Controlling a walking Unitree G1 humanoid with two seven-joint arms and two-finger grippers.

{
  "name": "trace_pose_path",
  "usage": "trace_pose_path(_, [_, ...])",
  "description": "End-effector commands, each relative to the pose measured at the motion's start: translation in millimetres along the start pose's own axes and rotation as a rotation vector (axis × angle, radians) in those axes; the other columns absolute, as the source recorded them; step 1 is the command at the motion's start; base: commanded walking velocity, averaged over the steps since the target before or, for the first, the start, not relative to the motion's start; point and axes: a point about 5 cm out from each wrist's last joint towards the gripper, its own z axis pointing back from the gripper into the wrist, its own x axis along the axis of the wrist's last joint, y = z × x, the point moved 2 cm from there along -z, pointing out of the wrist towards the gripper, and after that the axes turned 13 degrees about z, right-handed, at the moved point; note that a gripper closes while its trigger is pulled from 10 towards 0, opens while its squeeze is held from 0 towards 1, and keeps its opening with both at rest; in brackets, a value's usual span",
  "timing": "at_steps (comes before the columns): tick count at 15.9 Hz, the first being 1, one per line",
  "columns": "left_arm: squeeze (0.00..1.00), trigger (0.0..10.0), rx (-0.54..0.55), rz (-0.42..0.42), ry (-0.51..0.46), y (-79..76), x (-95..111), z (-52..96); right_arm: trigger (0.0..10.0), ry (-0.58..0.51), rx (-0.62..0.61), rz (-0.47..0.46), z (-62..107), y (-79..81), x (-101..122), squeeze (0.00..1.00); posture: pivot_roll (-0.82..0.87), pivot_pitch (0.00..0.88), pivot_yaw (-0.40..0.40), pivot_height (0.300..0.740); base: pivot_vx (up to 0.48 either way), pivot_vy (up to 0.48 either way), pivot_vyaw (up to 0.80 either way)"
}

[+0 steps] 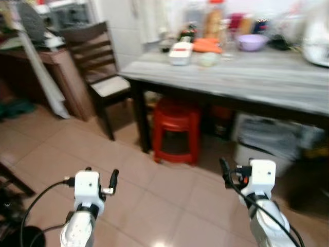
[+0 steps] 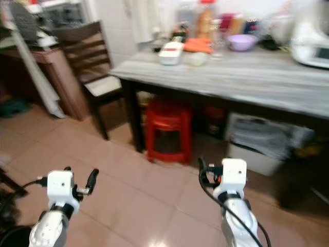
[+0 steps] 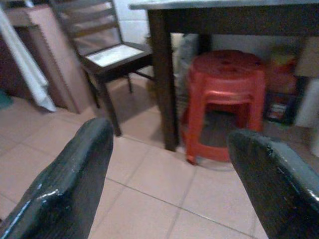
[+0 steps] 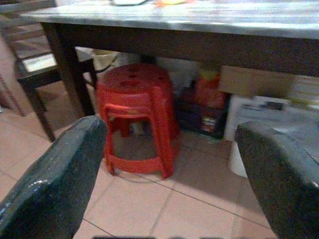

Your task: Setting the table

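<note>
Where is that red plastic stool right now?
The red stool stands on the tiled floor under the table, near its left front leg, with the dark wooden chair further left.

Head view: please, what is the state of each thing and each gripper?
Left gripper: open, empty, over the floor.
Right gripper: open, empty, over the floor.
Stool: upright, tucked under the table.
Chair: upright, seat bare.
Purple bowl: upright on the table.

A long grey table (image 1: 247, 77) stands ahead of the grippers. On its far side sit a purple bowl (image 1: 251, 41) and a white box (image 1: 180, 53).
</note>
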Motion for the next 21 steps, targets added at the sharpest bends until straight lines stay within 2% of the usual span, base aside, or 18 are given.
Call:
trace_pose_path(1, [0.0,10.0,0.025,-0.002,-0.008,7.6,3.6,0.5,10.0,-0.005,0.011,0.001,-3.8,3.9,3.5,0.0,0.03,0.0,0.055,0.74,0.0,0.0,0.0])
trace_pose_path(5, [0.0,10.0,-0.03,0.047,-0.025,1.8,8.4,-1.9,10.0,-0.015,-0.001,-0.002,-6.9,1.9,5.1,0.0,0.03,0.0,0.055,0.74,0.0,0.0,0.0])
trace_pose_path(10, [0.0,10.0,-0.077,0.038,-0.025,-1.6,13.7,-6.6,10.0,-0.013,-0.022,-0.012,-7.6,1.1,5.5,0.0,0.02,0.0,0.074,0.74,0.0,0.0,-0.19])
trace_pose_path(15, [0.0,10.0,-0.094,0.04,-0.019,-2.0,15.1,-9.3,10.0,-0.016,-0.033,-0.017,-6.0,0.3,6.0,0.0,0.02,0.0,0.077,0.74,0.0,-0.311,0.0])
trace_pose_path(19, [0.0,10.0,-0.115,0.065,-0.075,-11.4,34.6,-17.0,10.0,-0.089,-0.039,0.012,-7.0,-2.2,26.1,0.0,0.02,0.0,0.069,0.74,0.0,-0.399,0.0])
trace_pose_path(21, [0.0,10.0,-0.125,0.075,-0.093,-16.4,39.6,-17.0,10.0,-0.102,-0.05,0.022,-6.1,-4.0,28.0,0.0,0.02,0.0,0.067,0.74,0.0,-0.412,0.0])
